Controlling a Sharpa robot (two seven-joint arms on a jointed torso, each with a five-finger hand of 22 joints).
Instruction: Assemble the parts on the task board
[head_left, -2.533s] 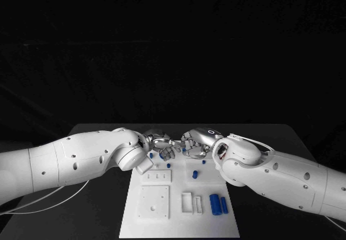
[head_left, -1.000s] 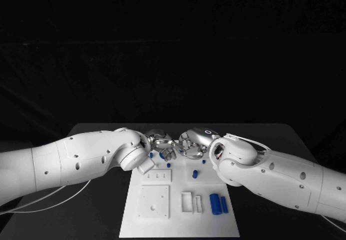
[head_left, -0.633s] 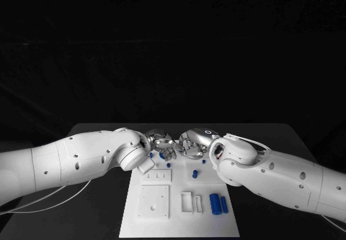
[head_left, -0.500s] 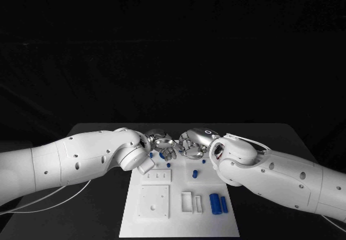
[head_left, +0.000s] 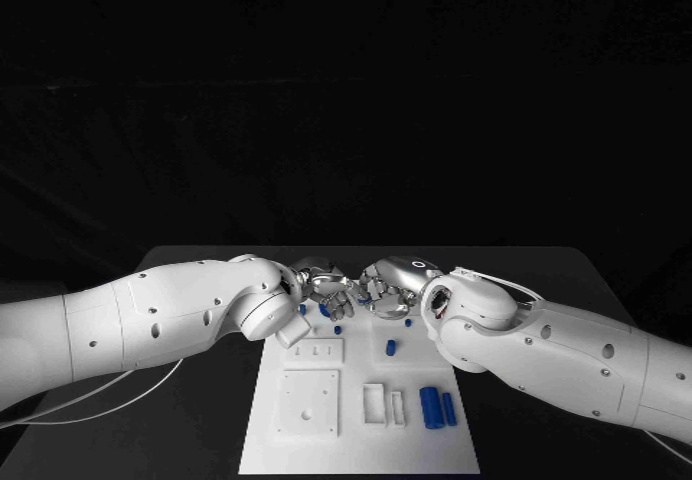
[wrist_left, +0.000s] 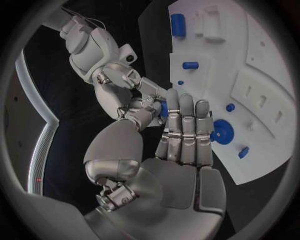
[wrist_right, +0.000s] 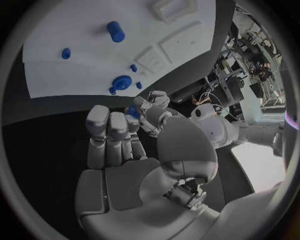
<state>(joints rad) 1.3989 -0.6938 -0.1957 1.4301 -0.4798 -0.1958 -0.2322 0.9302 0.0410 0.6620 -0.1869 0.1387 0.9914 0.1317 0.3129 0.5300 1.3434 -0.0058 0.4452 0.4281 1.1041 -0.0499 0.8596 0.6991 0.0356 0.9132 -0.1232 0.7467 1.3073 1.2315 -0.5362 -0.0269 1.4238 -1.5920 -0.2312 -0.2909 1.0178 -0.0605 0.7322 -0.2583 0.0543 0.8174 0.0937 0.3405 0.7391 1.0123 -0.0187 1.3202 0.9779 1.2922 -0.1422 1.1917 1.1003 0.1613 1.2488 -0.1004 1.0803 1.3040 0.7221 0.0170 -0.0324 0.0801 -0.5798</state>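
Item 1, hands. On my head view the left hand (head_left: 320, 281) and right hand (head_left: 387, 282) meet fingertip to fingertip over the far end of the task board (head_left: 361, 440); what sits between them I cannot make out there. My left wrist view supplies it: a small blue part (wrist_left: 163, 108) is pinched at the tips of the other hand (wrist_left: 140, 102), with my left hand's long fingers (wrist_left: 184, 130) lying straight and pressed together beside it. The right wrist view shows the same blue part (wrist_right: 132, 112) between the two sets of fingertips; which hand carries it I cannot tell for certain, nor whether the left also grips it.

Item 2, parts on the board, head view: two blue cylinders (head_left: 430, 407) side by side near the front right, one short cylinder (head_left: 389, 348) mid-board, a few small pegs (head_left: 338, 329) further back. The left wrist view adds one blue round disc (wrist_left: 222, 131), partly visible beside the left hand's fingers on the head view.
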